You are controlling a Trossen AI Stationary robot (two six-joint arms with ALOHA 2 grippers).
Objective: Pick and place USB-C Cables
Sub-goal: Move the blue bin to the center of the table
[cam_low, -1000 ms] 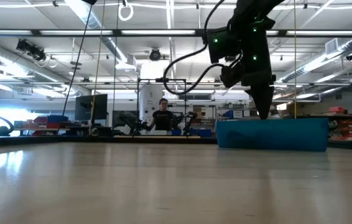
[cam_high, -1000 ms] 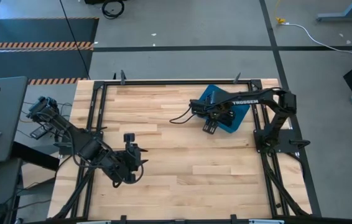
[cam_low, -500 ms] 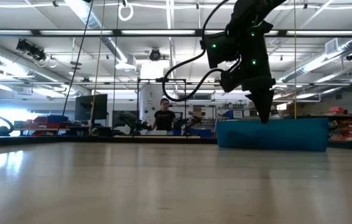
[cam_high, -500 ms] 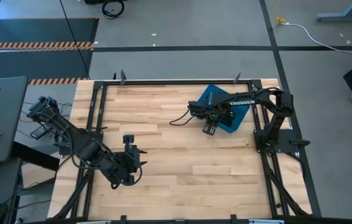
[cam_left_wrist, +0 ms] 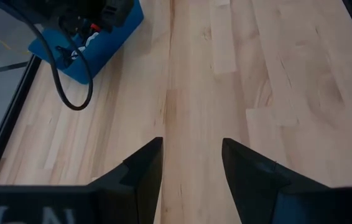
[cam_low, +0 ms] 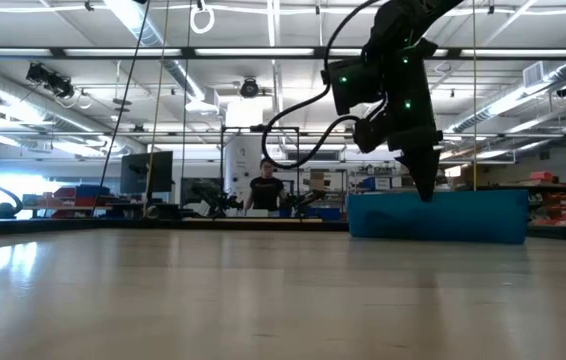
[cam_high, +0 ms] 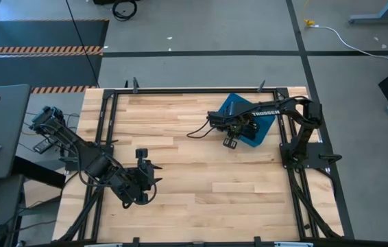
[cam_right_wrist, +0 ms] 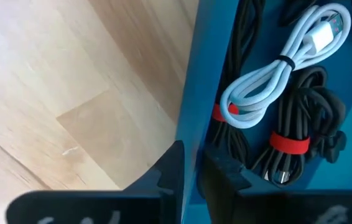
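The blue bin (cam_high: 262, 129) stands at the table's far right; it also shows in the low view (cam_low: 443, 216) and the left wrist view (cam_left_wrist: 125, 26). In it lie a white coiled cable (cam_right_wrist: 275, 81) and black coiled cables with red ties (cam_right_wrist: 303, 124). My right gripper (cam_right_wrist: 193, 174) is slightly open and straddles the bin's wall (cam_right_wrist: 204, 93) on its near-left side, pointing down (cam_high: 228, 142) (cam_low: 426, 190). My left gripper (cam_left_wrist: 191, 162) is open and empty over bare wood at the table's near left (cam_high: 151, 177).
Black frame rails (cam_high: 180, 90) run round the table. The right arm's wiring loops out over the wood (cam_high: 197, 130). Bare wood (cam_high: 201, 178) lies between the two arms. A person (cam_low: 265, 190) stands far behind the table.
My right gripper has sunk a little toward the bin's rim and its wrist has tipped slightly. My left arm has barely moved.
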